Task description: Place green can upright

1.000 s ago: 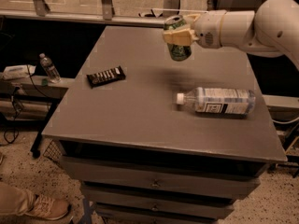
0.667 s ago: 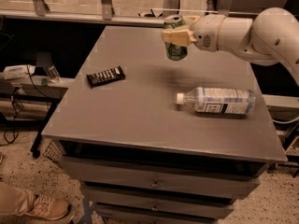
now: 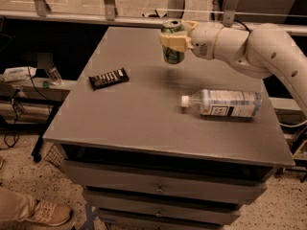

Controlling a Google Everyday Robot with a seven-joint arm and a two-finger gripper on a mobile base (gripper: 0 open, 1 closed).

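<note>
While carried above the far half of the grey table (image 3: 144, 123) rather than resting on it, counts as roughly half done. From the camera view: shows the green can (image 3: 173, 56) upright, silver top uppermost, held in the air near the far edge, with a soft shadow on the tabletop below and slightly to the right. Places the gripper (image 3: 175, 41) at the end of the white arm (image 3: 268, 47), reaching in from the right, jaws clamped on the can's upper body, pale pads across it. Judges the pick-up and the turning upright as done, going by the can's pose. Leaves the lowering: bringing the base down flat on a bare patch, parting the jaws, drawing back without knocking it over. Notes room for that directly beneath, well apart from the clear plastic bottle (image 3: 225, 103) lying on its side toward the right, white cap pointing left, and from the dark snack bar (image 3: 109, 78) lying flat to the left. Cannot tell how high the base hangs, only that a gap shows beneath it. Lower down, takes in the drawer fronts (image 3: 158, 186) under the tabletop and, at lower left, a person's shoe (image 3: 45, 213) on the speckled floor.
</note>
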